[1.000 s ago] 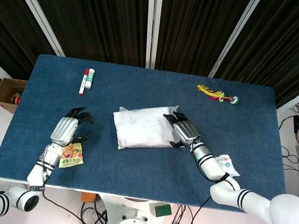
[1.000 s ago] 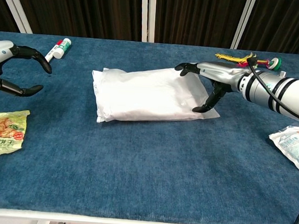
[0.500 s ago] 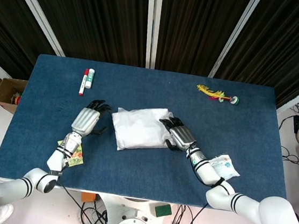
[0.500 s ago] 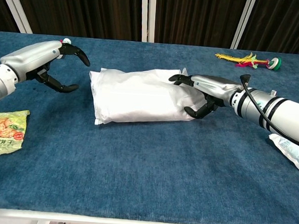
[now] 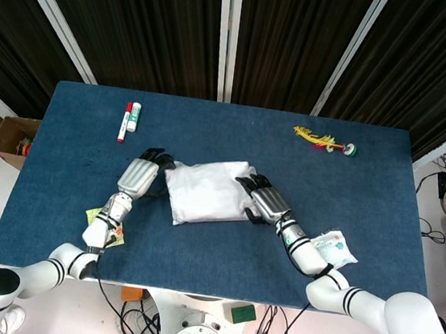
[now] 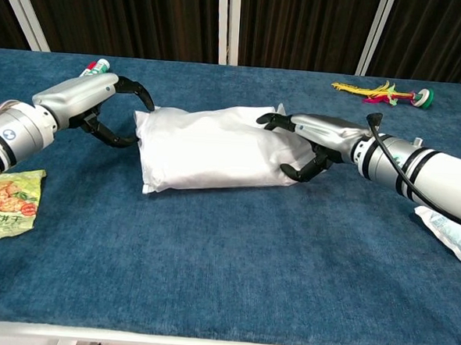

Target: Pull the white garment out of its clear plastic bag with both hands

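Observation:
The white garment in its clear plastic bag (image 5: 206, 191) (image 6: 212, 149) lies flat near the middle of the blue table (image 5: 220, 259). My right hand (image 5: 261, 202) (image 6: 315, 140) grips the bag's right end, fingers over the far edge and thumb under the near edge. At the bag's left end is my left hand (image 5: 142, 176) (image 6: 102, 104), its curved fingers apart around the corner and holding nothing. Whether they touch the plastic I cannot tell.
Two markers (image 5: 128, 120) (image 6: 96, 69) lie at the back left. A snack packet (image 5: 108, 230) (image 6: 5, 206) sits near the front left edge. A feathered toy (image 5: 326, 142) (image 6: 380, 92) lies back right, a small white packet (image 5: 331, 248) (image 6: 454, 225) front right.
My left hand has swung in from the front left to the bag's left end. The right hand has stayed at the right end, and the bag has slid a little to the left.

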You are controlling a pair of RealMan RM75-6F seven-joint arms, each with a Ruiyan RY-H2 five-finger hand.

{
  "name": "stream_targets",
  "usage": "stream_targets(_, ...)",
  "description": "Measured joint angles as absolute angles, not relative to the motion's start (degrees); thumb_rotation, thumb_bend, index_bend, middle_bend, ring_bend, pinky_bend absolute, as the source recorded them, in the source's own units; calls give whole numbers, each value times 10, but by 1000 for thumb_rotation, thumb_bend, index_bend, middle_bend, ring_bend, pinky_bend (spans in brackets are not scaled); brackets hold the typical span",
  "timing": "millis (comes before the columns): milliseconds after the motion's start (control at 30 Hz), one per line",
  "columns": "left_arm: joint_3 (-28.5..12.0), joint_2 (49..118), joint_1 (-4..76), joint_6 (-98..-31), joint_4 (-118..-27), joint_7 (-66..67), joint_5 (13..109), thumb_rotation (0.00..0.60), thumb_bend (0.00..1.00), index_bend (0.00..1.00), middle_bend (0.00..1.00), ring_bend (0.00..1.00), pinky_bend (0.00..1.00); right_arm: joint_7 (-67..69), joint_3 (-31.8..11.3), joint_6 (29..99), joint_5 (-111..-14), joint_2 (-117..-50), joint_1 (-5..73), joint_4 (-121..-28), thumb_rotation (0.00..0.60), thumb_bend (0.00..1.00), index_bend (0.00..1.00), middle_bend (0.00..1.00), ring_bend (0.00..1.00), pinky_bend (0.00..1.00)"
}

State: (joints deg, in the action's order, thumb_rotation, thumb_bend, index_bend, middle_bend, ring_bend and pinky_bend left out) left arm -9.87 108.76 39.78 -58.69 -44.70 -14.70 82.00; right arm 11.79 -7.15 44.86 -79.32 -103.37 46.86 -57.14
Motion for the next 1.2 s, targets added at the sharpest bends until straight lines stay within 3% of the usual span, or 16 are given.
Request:
stream_targets(533, -103, 1149, 417, -610, -336, -187, 819, 600, 419, 529, 254, 92, 115, 118, -72, 444, -793, -1034, 470, -577, 600, 176, 30, 112, 0, 73)
stream_targets(967, -98, 1174, 421, -613, -298, -234, 820, 600, 508, 649, 313, 108, 115, 101, -78, 443, -788, -1047, 475, -566, 600, 201, 28, 119, 0, 73)
stream_targets(1200, -96, 1174, 417, -614, -294, -249, 817, 600, 511, 665, 314, 108, 115, 47, -82, 478, -786, -1069, 471, -542, 600, 299, 271, 223, 26, 83)
